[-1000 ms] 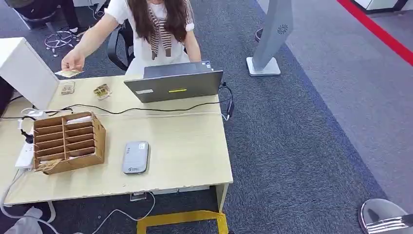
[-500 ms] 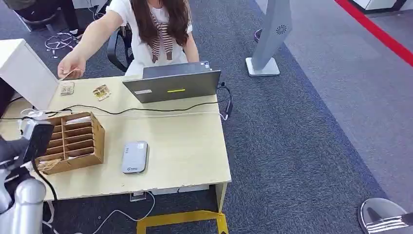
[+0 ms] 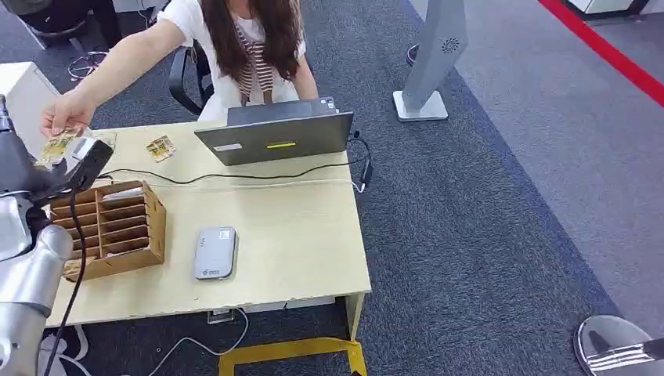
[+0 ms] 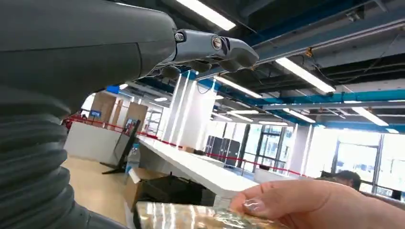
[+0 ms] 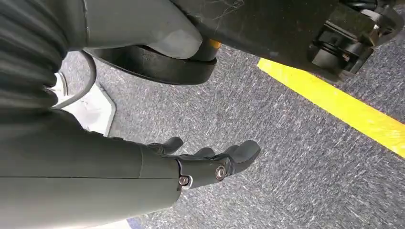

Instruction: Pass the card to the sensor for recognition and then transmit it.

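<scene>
Head view: left hand [image 3: 55, 176] raised beside the card [image 3: 56, 145], held out by a person's hand [image 3: 64, 116]; reader [image 3: 214, 252] on the desk [image 3: 297, 235].

Left wrist view: fingers [image 4: 215, 47] spread, empty; handover step, needing closure on card.

Right wrist view: right hand [image 5: 210, 164] hanging, loosely apart, empty.

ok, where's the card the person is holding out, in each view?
Head view: the card is at far left, in the person's hand, just above the left hand.
Left wrist view: the card lies along the bottom edge, pinched by the person's fingers, below the robot's fingers.
Right wrist view: not in it.
Shared landmark: the person's hand.
</scene>
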Robot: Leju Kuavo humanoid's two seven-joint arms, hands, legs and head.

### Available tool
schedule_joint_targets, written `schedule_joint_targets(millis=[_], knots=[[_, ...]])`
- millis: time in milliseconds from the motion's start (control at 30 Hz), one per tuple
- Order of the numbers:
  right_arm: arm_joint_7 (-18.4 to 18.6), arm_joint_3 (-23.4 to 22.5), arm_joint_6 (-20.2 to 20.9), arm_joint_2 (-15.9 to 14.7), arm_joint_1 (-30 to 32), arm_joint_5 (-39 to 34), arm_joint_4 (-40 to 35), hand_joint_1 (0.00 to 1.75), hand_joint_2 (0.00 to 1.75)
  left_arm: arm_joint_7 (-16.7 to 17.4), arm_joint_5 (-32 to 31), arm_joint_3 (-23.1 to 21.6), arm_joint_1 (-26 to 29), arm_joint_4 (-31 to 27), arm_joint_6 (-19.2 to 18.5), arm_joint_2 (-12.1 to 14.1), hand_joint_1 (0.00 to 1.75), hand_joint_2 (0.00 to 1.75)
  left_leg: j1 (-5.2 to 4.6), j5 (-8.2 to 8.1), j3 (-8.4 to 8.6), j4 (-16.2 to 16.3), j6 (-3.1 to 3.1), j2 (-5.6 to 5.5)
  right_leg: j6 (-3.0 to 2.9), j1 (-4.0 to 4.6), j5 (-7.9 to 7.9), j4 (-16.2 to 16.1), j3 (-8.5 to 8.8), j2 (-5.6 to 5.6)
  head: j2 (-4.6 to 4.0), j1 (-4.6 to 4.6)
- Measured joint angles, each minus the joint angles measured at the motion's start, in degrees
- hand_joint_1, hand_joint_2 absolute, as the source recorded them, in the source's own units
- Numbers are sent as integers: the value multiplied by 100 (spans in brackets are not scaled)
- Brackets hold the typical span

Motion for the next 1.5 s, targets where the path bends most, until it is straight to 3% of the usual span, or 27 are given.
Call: schedule_joint_targets(millis=[200, 233, 267, 300, 433, 1000, 1200, 1367, 1500], knots=[[-122, 0, -20, 0, 6, 13, 0, 0, 175, 22, -173, -183, -34, 240, -48, -2, 0, 175, 1, 0, 0, 0, 0, 0, 0, 1, 0, 0, -1, 0, 0, 0], [-122, 0, -26, 0, 7, 13, 0, 0, 175, 22, -181, -209, -34, 264, -52, -4, 175, 175, 1, 0, 0, 0, 0, 0, 0, 1, 0, 1, -1, 0, 0, -2], [-122, 0, -26, 0, 7, 13, 0, 0, 175, 22, -194, -227, -32, 280, -61, -9, 175, 175, 1, 0, 0, 0, 0, 0, 0, 1, 0, 1, -1, 0, 0, 0], [-125, 0, -28, 0, 7, 13, 0, 0, 0, 20, -197, -245, -24, 282, -81, -17, 175, 175, 1, 0, 0, 0, 0, 0, 0, 1, 0, 1, -1, 0, 0, 0], [-122, 0, -50, 0, 26, 11, -2, 0, 0, -72, -179, -312, 8, 288, -243, -39, 175, 175, 1, 0, -2, 0, 0, 0, 0, 1, 0, 0, -1, 0, 0, 0], [-109, 0, -214, 46, 85, 4, -24, 0, 0, -251, -9, -343, 158, 310, -291, -109, 175, 175, 1, 0, -7, 0, 0, 0, 0, 0, 0, 1, -5, 0, 0, 0], [-85, 0, -216, 46, 85, -2, -24, 0, 0, -483, 184, -345, 324, 262, -295, -131, 175, 175, 0, 0, -6, 0, 0, 0, 0, 0, 0, 0, -6, -1, 0, -2], [-92, -2, -216, 46, 91, -52, -24, 0, 0, -599, 164, -474, 614, -2, -677, -288, 175, 175, -1, 0, -7, 0, 0, -2, 1, 0, -1, -1, -6, -2, 0, 0], [-120, -4, -225, 46, 100, -107, -24, 0, 0, -470, 109, -780, 930, -395, -1025, -476, 175, 175, -2, -1, -10, 0, 2, -3, 1, -2, -1, -3, -6, -3, 0, 0]])
